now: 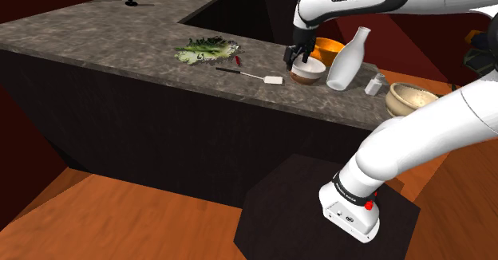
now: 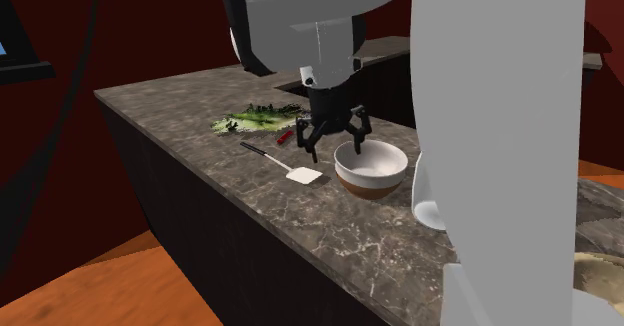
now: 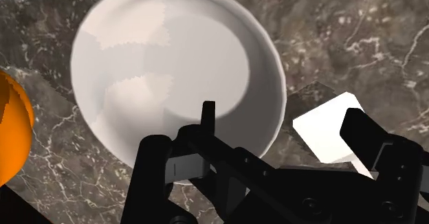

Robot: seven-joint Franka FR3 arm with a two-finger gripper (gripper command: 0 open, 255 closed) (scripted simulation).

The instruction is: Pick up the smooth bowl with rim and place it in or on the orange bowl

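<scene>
Claw (image 2: 336,142) is seen open, jaws set either side of the white bowl's (image 2: 372,166) rim on the spatula (image 2: 303,175) side; no contact is evident. Bowl is sat upright on the counter (image 2: 170,109), near the orange bowl (image 1: 327,48). It is judged rigid, light, slick and chippable. The rim wall is best pinched inside and outside, with moderate squeeze.

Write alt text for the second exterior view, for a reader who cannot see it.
An open all-black two-finger gripper hangs over the rim of a white round bowl with a brown base, on a dark marbled counter. A white-bladed spatula lies beside the bowl, with leafy greens behind it.
</scene>
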